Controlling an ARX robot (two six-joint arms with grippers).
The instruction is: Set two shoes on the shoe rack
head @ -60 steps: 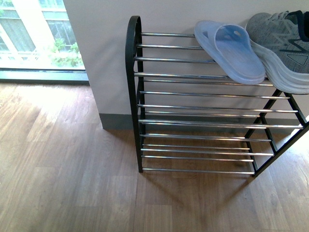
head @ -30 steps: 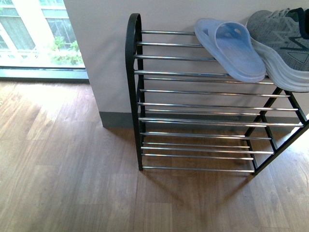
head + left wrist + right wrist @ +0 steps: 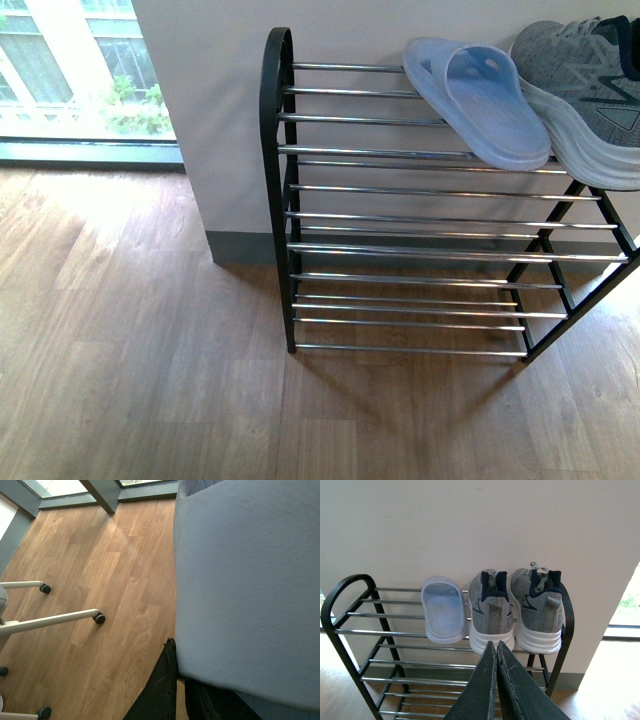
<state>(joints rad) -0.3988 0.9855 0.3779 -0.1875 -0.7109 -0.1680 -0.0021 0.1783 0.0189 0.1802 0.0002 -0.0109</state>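
Brown wood-plank floor (image 3: 130, 330), pale wall. Black-framed chrome-rod shoe rack (image 3: 272, 150) centre-right; top tier holds pale blue rubber slide (image 3: 475, 100) beside grey knit sneakers (image 3: 490, 610). Right wrist view alone shows both sneakers; right gripper (image 3: 496, 655) closed, empty. Left gripper (image 3: 176, 647) clamps a second pale blue slide (image 3: 250, 580).

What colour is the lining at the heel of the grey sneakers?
Navy, on both grey sneakers atop the shoe rack; it shows best in the right wrist view.

Wood floor (image 3: 130, 330), white wall (image 3: 210, 120), window (image 3: 70, 70)
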